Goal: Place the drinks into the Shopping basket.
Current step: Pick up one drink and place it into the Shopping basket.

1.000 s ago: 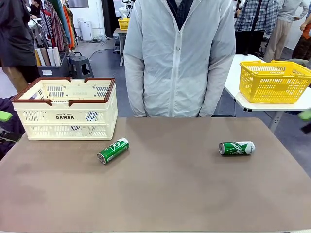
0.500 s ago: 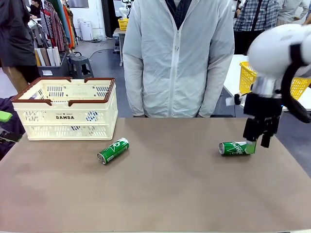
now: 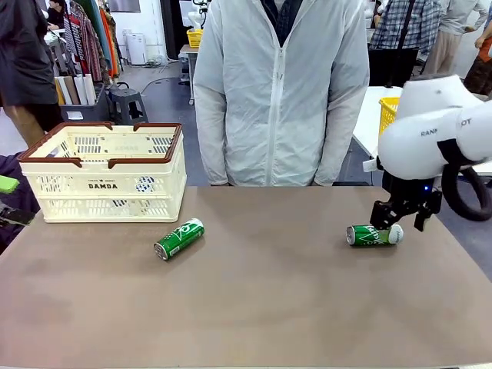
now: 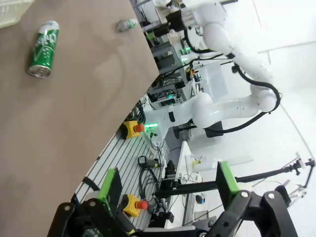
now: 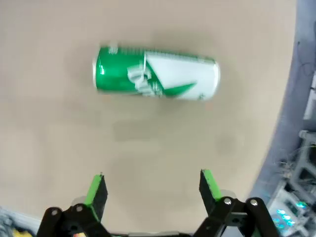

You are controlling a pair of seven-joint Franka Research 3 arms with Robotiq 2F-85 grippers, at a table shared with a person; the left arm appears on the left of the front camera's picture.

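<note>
Can (image 5: 157, 79) lies sideways just ahead of the right gripper (image 5: 152, 187), which is spread; left gripper (image 4: 168, 183) spread too, second can (image 4: 43, 48) far ahead.

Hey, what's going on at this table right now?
The robot's right hand hovers open close above a green can lying on its side near the right edge of the table, not gripping it. A second green can lies in front of the cream DAMDA basket at the far left. The left hand is open, off beside the table. A person in a white jacket stands at the far side, arms down.
</note>
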